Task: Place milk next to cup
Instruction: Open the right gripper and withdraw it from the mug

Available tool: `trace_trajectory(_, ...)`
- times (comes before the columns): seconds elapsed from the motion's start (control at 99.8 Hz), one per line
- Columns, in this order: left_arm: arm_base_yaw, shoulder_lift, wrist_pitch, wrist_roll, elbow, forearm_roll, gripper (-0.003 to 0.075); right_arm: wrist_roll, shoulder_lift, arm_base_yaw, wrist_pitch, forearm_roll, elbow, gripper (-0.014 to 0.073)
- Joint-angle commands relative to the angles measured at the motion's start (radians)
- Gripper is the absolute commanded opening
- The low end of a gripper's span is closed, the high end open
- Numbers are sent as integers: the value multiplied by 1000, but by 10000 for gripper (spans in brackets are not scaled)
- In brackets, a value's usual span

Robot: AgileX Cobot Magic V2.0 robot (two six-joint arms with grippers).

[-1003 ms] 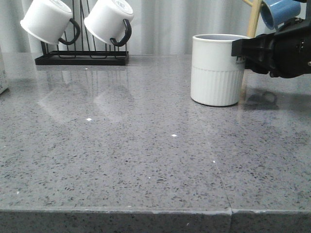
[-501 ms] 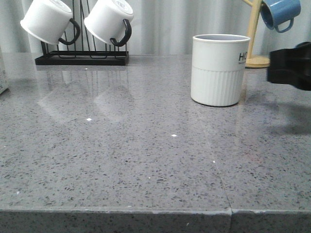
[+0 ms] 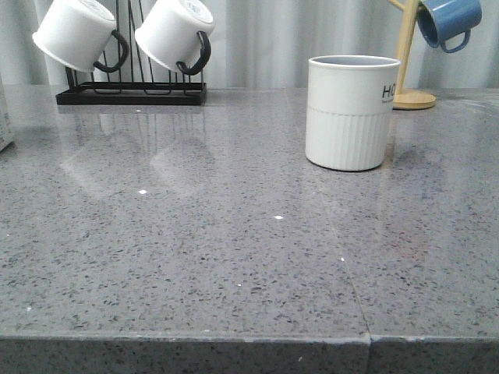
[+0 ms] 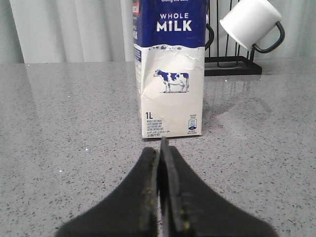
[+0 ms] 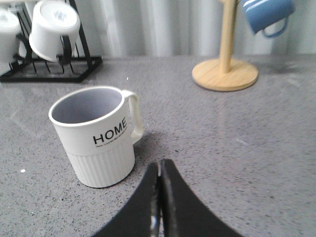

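The milk point(image 4: 170, 74), a tall white carton with a blue top reading "WHOLE MILK" and a cow picture, stands upright just ahead of my left gripper point(image 4: 160, 147), which is shut, empty and short of the carton. A sliver of the carton shows at the far left edge of the front view point(image 3: 5, 125). The cup point(image 3: 348, 111), large, white, ribbed below and lettered "HOME", stands right of centre. In the right wrist view the cup point(image 5: 96, 136) shows a white handle. My right gripper point(image 5: 162, 165) is shut and empty, a little short of the cup. Neither gripper shows in the front view.
A black rack point(image 3: 129, 92) with two white mugs point(image 3: 78, 33) stands at the back left. A wooden mug tree point(image 3: 409, 58) with a blue mug point(image 3: 447, 19) stands at the back right, behind the cup. The grey counter point(image 3: 234, 234) stretches between milk and cup.
My right arm, which was beside the cup at the right, has pulled back to the right and left the front view. The cup and the milk have not moved.
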Motion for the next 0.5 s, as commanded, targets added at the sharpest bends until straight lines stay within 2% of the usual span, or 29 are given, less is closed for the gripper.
trace_trajectory(0.0, -1, -30, -79, -11, 60, -3, -20, -11, -117, -1, 59, -3, -24, -67)
trace_trajectory(0.251, -1, -30, -119, -11, 60, -3, -20, -11, -401, -1, 319, 26, -24, -67)
trace_trajectory(0.351, -1, -30, -186, -11, 55, -3, -20, -11, -471, -1, 408, 52, -24, -67)
trace_trajectory(0.491, -1, -30, -154, -11, 9, -3, -20, -12, -514, -1, 481, 51, -24, -67)
